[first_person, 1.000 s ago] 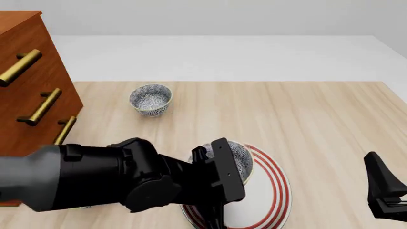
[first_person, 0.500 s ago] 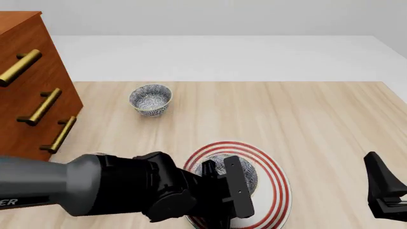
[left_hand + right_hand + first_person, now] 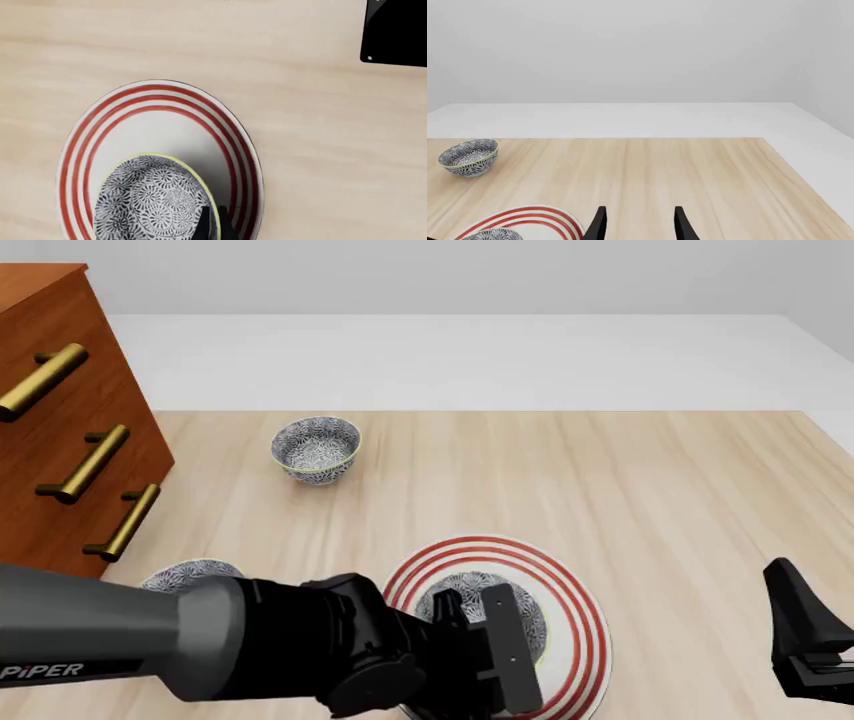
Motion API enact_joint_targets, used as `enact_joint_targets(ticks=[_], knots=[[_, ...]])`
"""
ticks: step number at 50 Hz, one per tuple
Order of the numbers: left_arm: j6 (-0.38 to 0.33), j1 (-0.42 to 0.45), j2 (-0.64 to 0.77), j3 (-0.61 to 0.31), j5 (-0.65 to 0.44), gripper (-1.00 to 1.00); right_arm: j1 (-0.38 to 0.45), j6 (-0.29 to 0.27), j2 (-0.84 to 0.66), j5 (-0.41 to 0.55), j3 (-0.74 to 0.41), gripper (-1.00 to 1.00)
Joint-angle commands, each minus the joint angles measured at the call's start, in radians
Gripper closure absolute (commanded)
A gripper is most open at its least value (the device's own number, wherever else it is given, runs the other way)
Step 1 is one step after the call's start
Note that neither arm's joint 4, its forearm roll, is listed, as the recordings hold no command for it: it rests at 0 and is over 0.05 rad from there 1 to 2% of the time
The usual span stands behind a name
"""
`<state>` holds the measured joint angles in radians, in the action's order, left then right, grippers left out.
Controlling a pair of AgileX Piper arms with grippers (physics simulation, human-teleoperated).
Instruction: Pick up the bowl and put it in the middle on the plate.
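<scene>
The bowl (image 3: 483,606), patterned blue-grey with a yellow-green rim, rests low inside the red rings of the white plate (image 3: 577,592). My left gripper (image 3: 470,628) is shut on the bowl's near rim. In the left wrist view a dark fingertip (image 3: 209,226) straddles the rim of the bowl (image 3: 148,200) over the plate (image 3: 160,125). My right gripper (image 3: 805,645) stands apart at the near right edge. In the right wrist view its gripper (image 3: 640,225) is open and holds nothing, with the plate (image 3: 527,216) off to one side.
A second look-alike bowl (image 3: 316,448) stands on the wooden table further back on the left, also in the right wrist view (image 3: 468,156). A third bowl (image 3: 191,575) peeks out beside my left arm. A wooden dresser (image 3: 60,420) with brass handles fills the left side.
My left arm has come down and back towards the near edge, lowering the bowl into the plate. The third bowl on the left came into view. The right arm has not moved.
</scene>
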<state>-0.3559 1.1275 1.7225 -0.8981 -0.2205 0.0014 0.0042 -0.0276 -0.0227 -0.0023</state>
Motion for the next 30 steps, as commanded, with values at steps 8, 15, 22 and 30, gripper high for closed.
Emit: enact_joint_targets(ticks=[8,15,22,30], knots=[[-0.007,-0.01,0.001,0.015,0.013,-1.0,0.0,0.0,0.0,0.0,0.0,-1.0],[0.018,0.001,-0.007,0.0,0.001,-1.0,0.0,0.0,0.0,0.0,0.0,-1.0],[0.049,0.018,-0.032,-0.018,-0.027,-1.0,0.0,0.0,0.0,0.0,0.0,-1.0],[0.042,0.023,-0.091,-0.028,-0.06,-1.0,0.0,0.0,0.0,0.0,0.0,-1.0]])
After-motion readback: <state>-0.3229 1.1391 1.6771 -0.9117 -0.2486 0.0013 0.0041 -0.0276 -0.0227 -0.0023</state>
